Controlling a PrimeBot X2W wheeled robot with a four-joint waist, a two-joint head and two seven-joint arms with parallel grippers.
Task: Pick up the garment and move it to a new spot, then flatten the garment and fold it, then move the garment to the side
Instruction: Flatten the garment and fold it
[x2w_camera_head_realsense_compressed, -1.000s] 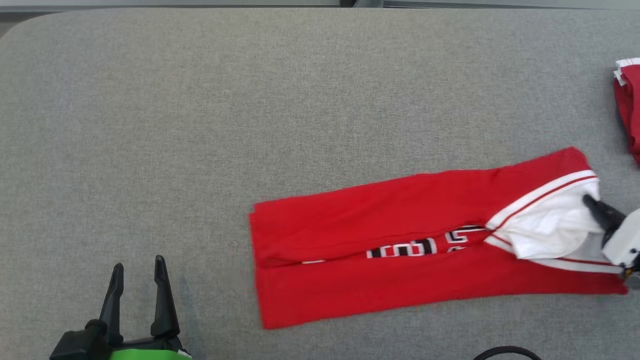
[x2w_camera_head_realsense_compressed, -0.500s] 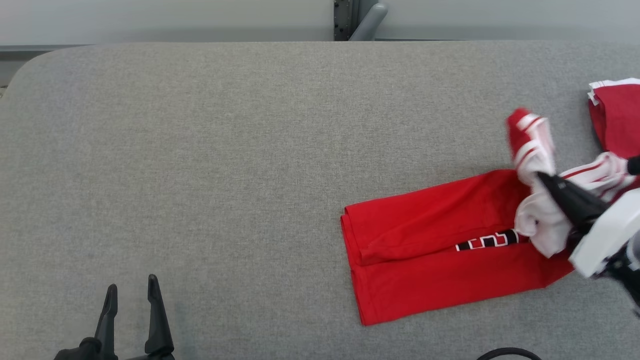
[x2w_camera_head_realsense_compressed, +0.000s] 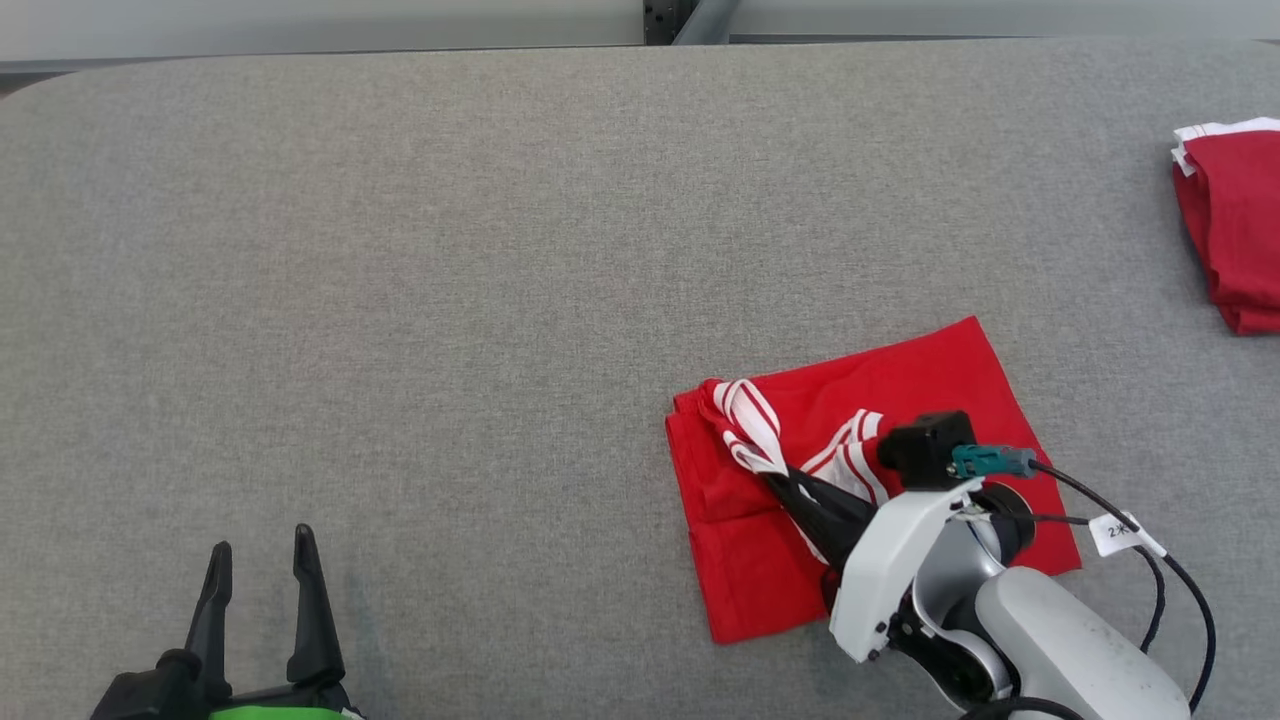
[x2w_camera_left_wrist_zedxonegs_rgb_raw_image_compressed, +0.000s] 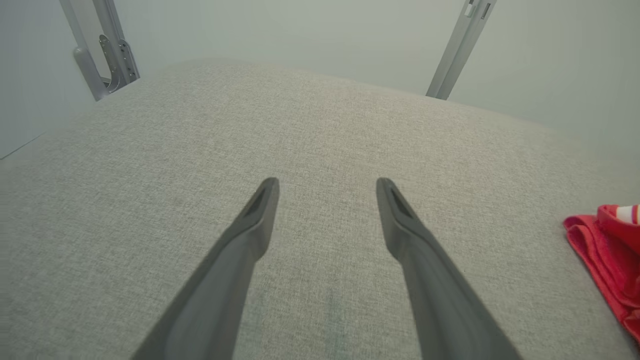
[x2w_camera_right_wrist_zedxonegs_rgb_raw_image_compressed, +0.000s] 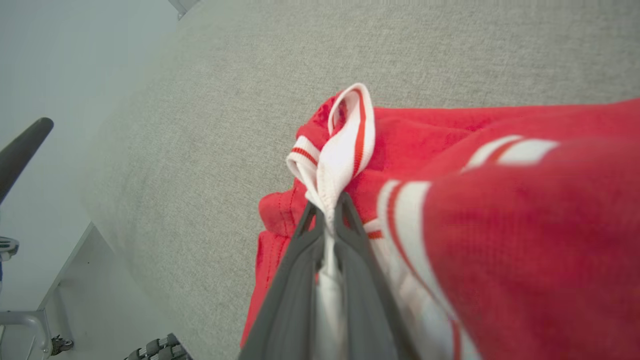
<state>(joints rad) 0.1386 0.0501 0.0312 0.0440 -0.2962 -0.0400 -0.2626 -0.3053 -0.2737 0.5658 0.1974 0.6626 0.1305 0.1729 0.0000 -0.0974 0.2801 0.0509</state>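
The garment is red with white-and-red striped trim and lies doubled over on the grey table, right of centre. My right gripper is shut on the striped trim near the garment's left edge, holding that end just above the lower layer. In the right wrist view the fingertips pinch the white band, and red cloth bulges on the right. My left gripper stands open over bare table at the lower left, holding nothing. The garment's edge shows at the far right of the left wrist view.
A second folded red garment lies at the table's right edge. Metal posts rise behind the far edge. A black cable with a tag trails from my right wrist. The table's near-left edge drops to the floor.
My right gripper has carried the striped end leftward over the garment, doubling it to about half its length. The head camera shifted. The left gripper stayed open in place.
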